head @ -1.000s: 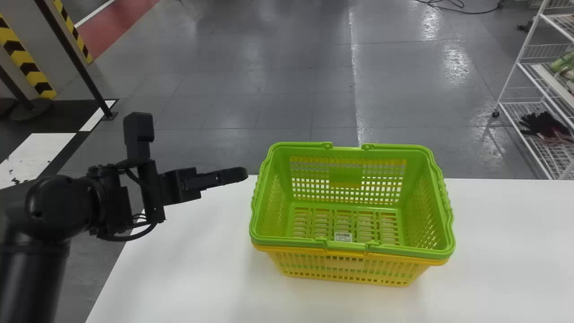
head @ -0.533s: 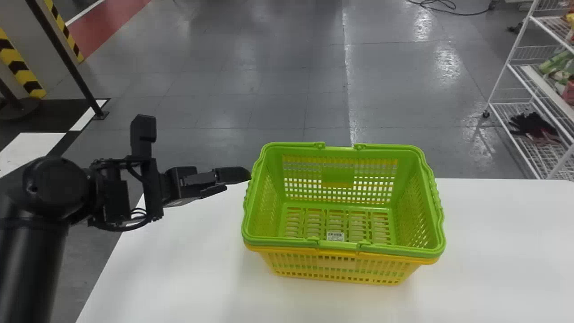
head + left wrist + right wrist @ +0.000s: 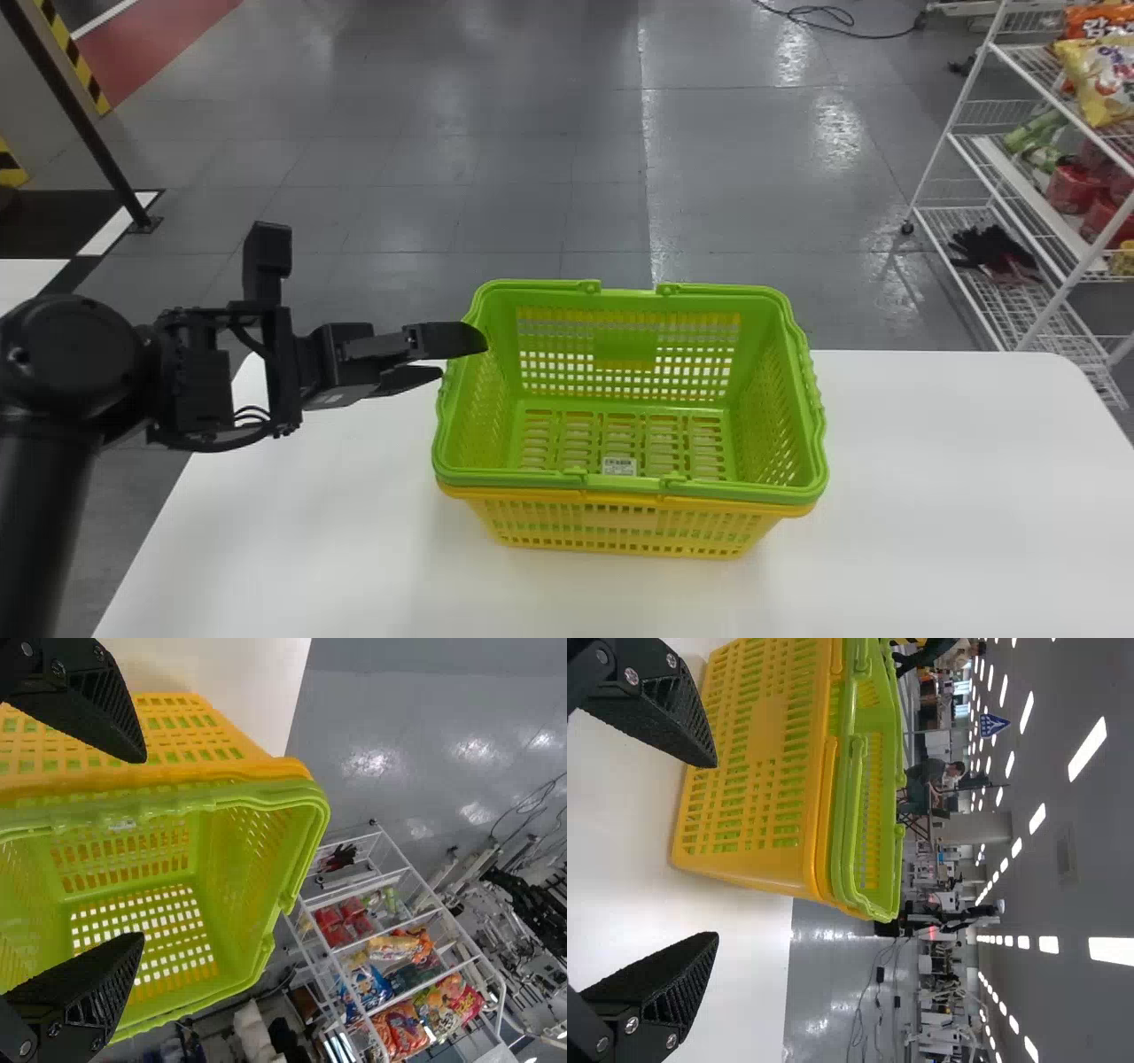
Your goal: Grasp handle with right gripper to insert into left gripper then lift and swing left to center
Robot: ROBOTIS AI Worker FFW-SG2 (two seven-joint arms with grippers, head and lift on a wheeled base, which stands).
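My right gripper [image 3: 714, 850] stands wide and empty; ahead and leftward lies the folded right-hand handle [image 3: 813, 399] of the green shopping basket [image 3: 625, 346], its grip running near to far. My left gripper [image 3: 463, 357], also spread, is by the opposite end.

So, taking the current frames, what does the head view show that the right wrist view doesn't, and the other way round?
Head view: the left gripper, fingers parted beside the baskets; the small label at the bottom inside the green basket; and the wire shelf with snack bags.

Right wrist view: the right gripper, fingers apart, and the ceiling lights.

Both: the green basket nested in the yellow basket, the white table beneath them, and the grey floor.
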